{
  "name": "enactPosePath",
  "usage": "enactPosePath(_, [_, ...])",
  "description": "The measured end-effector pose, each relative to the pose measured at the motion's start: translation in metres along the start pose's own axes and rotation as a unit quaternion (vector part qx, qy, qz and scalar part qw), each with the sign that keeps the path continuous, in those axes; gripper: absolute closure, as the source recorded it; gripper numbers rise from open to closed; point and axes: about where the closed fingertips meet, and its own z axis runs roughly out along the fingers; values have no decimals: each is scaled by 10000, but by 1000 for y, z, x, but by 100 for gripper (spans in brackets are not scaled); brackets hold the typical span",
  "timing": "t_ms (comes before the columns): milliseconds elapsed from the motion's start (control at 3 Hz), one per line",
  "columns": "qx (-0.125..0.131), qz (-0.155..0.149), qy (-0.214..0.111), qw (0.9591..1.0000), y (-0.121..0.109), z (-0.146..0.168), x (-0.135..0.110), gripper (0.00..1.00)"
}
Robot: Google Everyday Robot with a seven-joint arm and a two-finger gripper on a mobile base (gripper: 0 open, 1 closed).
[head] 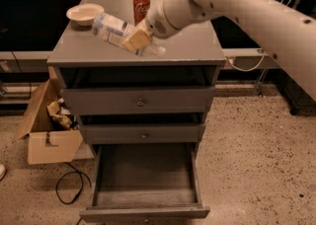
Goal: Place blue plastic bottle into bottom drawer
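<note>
Bottle [112, 28] is tilted in my gripper [137, 40], fingers clamped on it, over the worktop [197, 46] near its front edge. Drawer [145, 177] hangs open below; can [141, 7] near the middle of the worktop.

Cola can [141, 6] near surface [190, 46] middle, just behind end effector [138, 39]; cream bowl [85, 14] back-left. Cardboard box [49, 145] on floor left, black cable [69, 190] nr it.

Tool [138, 41] around tilted blue plastic bottle [109, 26] over cabinet top [190, 49]
</note>
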Motion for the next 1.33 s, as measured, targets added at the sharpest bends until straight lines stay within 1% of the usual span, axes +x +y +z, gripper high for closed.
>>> enactPosePath(333, [-76,28,299,9995,26,-20,47,100])
enactPosePath(667, [-81,29,303,9995,26,-20,47,100])
enactPosePath(1000, [-83,190,697,9974,34,-4,77,100])
enactPosePath(1333, [-400,735,1221,9890,74,52,163,100])
